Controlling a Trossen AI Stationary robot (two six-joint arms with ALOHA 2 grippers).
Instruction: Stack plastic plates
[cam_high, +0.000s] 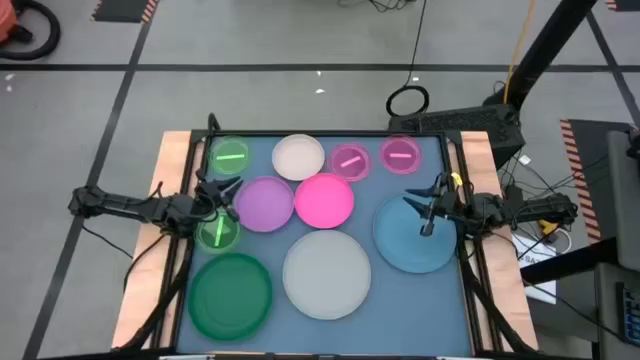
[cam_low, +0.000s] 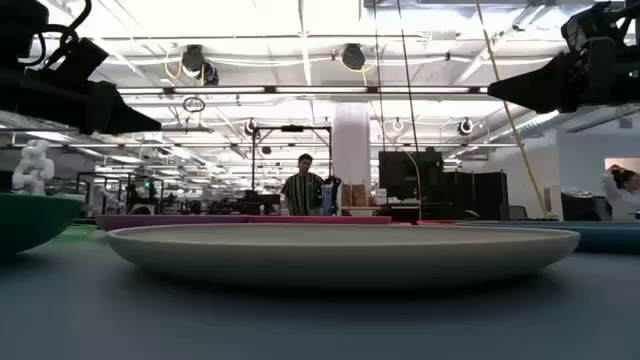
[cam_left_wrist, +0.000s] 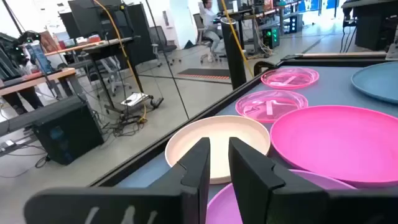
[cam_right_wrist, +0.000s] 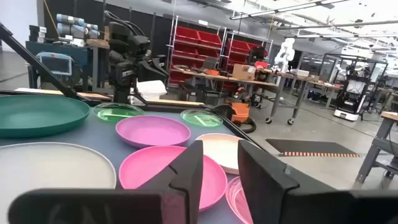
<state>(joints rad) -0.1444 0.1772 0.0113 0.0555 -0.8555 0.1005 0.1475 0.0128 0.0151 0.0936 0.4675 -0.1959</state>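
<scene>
Nearest, the big white plate (cam_low: 340, 250) sits at six o'clock. Left gripper (cam_high: 225, 195), fingers parted, hovers by the purple plate (cam_high: 265, 203); right gripper (cam_high: 428, 208), also released, hangs over the blue plate (cam_high: 415, 240). Plates look light, stiff, slick — best pinched at the rim. Grey-blue table (cam_high: 460, 310); lab benches beyond — a person (cam_low: 303, 188) stands there.

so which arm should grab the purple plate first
Left, probably. The left gripper hovers at the purple plate edge, open; the right gripper is over the blue plate.

four small plates (cam_high: 299, 156) along far edge | two medium plates (cam_high: 324, 200) mid | three large plates (cam_high: 327, 272) along near edge
</scene>
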